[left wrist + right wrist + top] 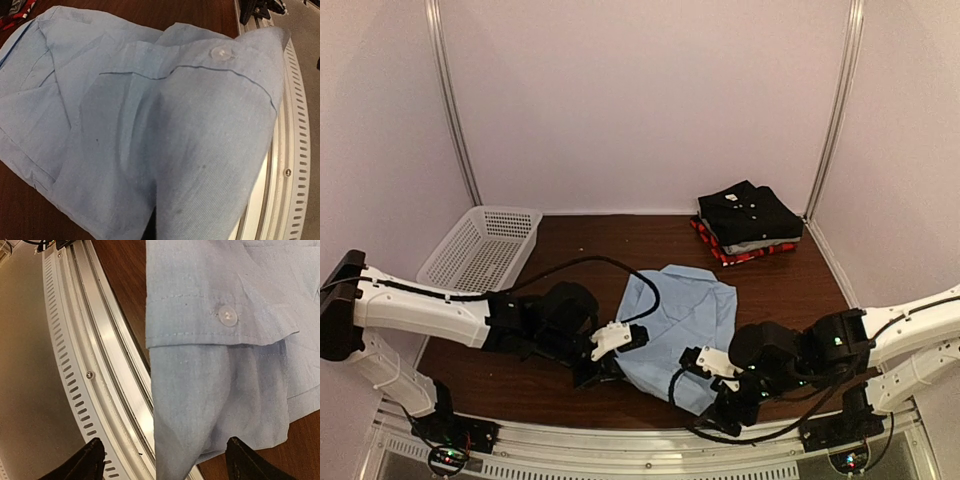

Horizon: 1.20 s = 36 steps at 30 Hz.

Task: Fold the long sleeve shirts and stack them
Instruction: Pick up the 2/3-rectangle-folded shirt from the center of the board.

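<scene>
A light blue shirt [682, 312] lies partly folded at the middle front of the table. My left gripper [603, 362] is at its near left edge. In the left wrist view the blue cloth [150, 125] rises right up to the camera and hides the fingers, which are shut on it. My right gripper [695, 372] is at the shirt's near right corner, open. Its two dark fingertips [92, 460] stand wide apart on either side of a hanging sleeve end [200, 405] below a buttoned cuff [227, 316]. Folded black, grey and red-plaid shirts [748, 222] are stacked at the back right.
A white mesh basket [480, 248] stands at the back left. The metal rail of the table's front edge [90, 370] runs right beside the right gripper, and the shirt's near corner overhangs it. Dark wood table [590, 245] lies behind the shirt.
</scene>
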Each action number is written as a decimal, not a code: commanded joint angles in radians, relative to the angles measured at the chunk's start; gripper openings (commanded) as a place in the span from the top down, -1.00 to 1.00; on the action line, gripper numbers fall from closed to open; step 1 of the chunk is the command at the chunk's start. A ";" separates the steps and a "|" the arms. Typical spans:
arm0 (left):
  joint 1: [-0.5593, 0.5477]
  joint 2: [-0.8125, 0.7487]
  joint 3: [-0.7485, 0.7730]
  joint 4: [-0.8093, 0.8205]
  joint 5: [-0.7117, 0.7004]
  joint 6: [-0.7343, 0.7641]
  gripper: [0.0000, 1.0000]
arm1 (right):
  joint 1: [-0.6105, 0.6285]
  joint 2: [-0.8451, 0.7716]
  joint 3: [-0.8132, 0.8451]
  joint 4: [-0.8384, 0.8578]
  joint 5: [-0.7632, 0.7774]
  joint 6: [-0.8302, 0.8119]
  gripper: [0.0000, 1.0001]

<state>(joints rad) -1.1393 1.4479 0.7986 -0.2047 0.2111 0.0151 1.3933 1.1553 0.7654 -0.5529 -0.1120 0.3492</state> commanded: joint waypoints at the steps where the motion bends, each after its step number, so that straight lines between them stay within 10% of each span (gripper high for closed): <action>1: 0.019 0.021 0.046 -0.003 0.149 -0.049 1.00 | 0.043 0.034 0.015 0.016 0.106 0.032 -0.70; 11: 0.053 0.010 0.059 -0.015 0.284 -0.075 1.00 | 0.089 0.159 0.055 -0.052 0.263 0.057 -0.69; 26: 0.057 -0.019 0.031 -0.111 0.289 -0.184 1.00 | 0.111 0.160 0.076 -0.044 0.149 0.014 0.98; 36: -0.052 -0.157 0.006 -0.243 0.397 -0.327 1.00 | 0.113 0.141 0.046 0.106 -0.243 0.037 1.00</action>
<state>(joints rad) -1.1500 1.3308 0.8089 -0.3943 0.5266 -0.2371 1.4975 1.3045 0.8162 -0.5205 -0.1467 0.3698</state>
